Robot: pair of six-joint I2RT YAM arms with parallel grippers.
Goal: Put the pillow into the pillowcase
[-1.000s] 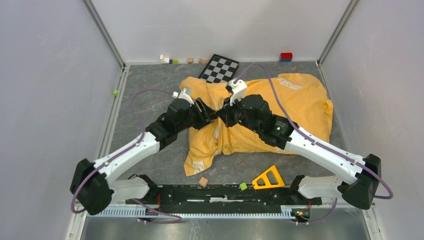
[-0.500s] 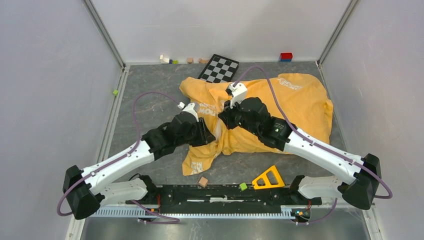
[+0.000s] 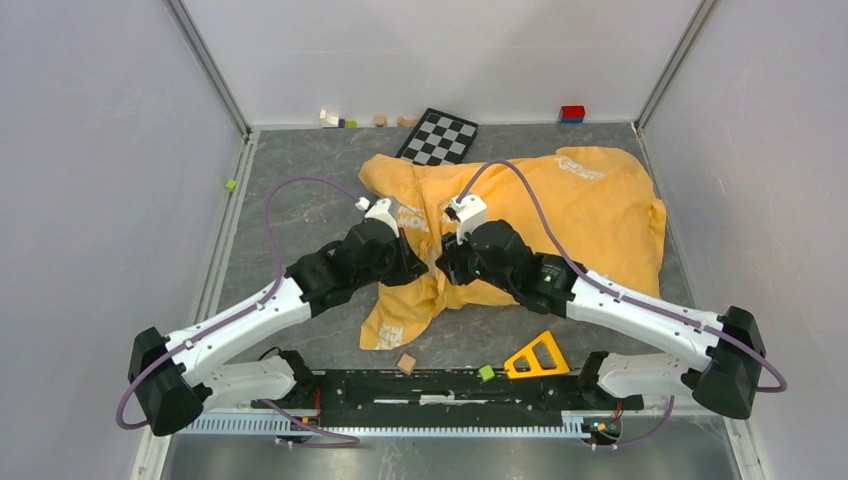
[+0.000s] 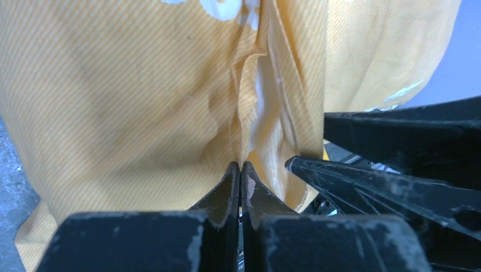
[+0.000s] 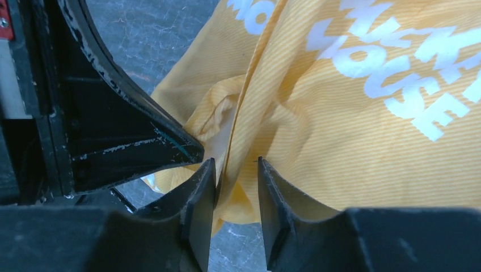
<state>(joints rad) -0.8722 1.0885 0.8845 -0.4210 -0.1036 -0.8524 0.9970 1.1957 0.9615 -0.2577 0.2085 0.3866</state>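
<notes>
Although almost none of it shows, the plump off-white fabric pillow (image 4: 262,113) sits inside the thin orange-yellow pillowcase with white lettering (image 3: 590,210). Only a pale sliver of it peeks out between two orange folds at the mouth. From above, the filled case lies with its long axis across the table. Its bulk is on the right and far side, and its loose open end is on the left, with a limp flap trailing toward the near edge.

Both claws meet at that open end, almost touching each other. The left gripper (image 4: 239,170) is closed, its tips pinched on a fold of the pillowcase hem right beside the sliver. The right gripper (image 5: 236,170) has its jaws parted. A hanging edge of the orange cloth runs between them, but nothing is clamped.

The pillow's mass lies to the right of both claws, so the hem most likely has to be drawn leftward, away from that bulk, to cover the last of it. The left arm has the hold for that pull. The right arm, equally near, would need to close again on the opposite lip.

The pillowcase is the only container here, and I judge the task nearly done.
</notes>
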